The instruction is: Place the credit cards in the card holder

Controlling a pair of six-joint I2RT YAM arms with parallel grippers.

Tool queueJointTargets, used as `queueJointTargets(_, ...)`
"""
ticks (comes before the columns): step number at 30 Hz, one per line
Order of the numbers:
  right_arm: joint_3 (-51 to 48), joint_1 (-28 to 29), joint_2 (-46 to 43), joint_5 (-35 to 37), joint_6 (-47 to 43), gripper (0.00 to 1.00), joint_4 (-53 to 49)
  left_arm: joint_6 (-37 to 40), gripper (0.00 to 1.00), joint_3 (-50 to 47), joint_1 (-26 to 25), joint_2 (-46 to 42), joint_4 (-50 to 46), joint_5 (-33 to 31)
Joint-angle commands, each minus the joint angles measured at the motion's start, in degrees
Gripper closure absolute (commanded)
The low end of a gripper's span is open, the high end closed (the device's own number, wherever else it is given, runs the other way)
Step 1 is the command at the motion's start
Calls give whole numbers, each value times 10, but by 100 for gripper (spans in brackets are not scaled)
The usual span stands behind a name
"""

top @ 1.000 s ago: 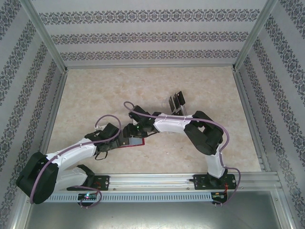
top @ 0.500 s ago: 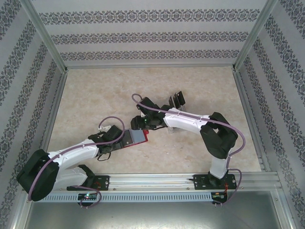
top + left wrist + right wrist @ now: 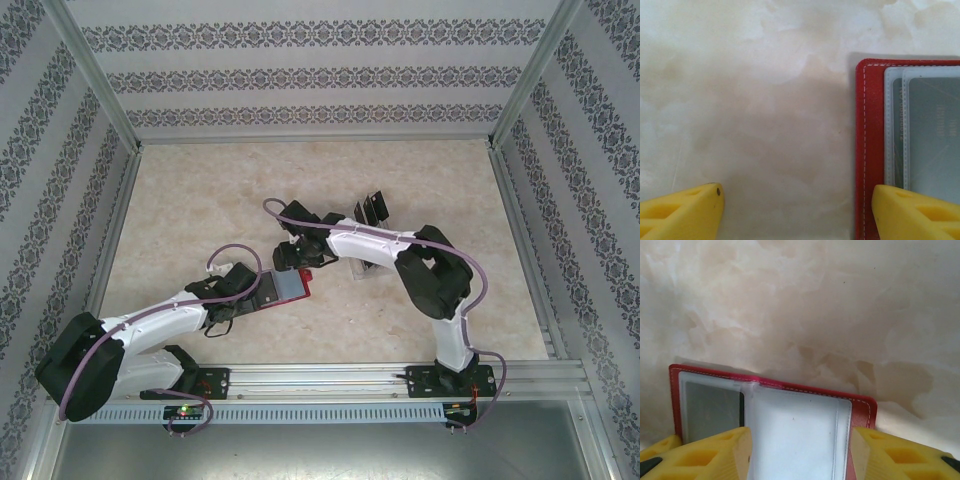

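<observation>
Right gripper (image 3: 800, 452), fingers apart and empty, has swung back over the open wallet (image 3: 285, 287). Left gripper (image 3: 797, 212), also apart, straddles its left edge. Far cards (image 3: 372, 208) still wait.

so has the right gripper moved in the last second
yes, the right gripper has shifted away from the front rail, toward the credit cards.

Nothing legible can be read. The grey card (image 3: 932, 150) in the red wallet (image 3: 869, 150) bears a short, faint row of pale marks on its face, too blurred to tell whether they are letters or numbers.
</observation>
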Motion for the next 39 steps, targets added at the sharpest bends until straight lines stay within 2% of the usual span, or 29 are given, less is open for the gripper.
queueJointTargets(1,20,1,19,-14,-2,45,-5,-13,22,-4,-8,3,27,4)
queueJointTargets(14,20,21,48,-28,12,46,10,-11,22,-3,-8,8,31,4)
queueJointTargets(39,16,36,-13,-16,16,45,-3,-8,22,0,-8,5,33,4)
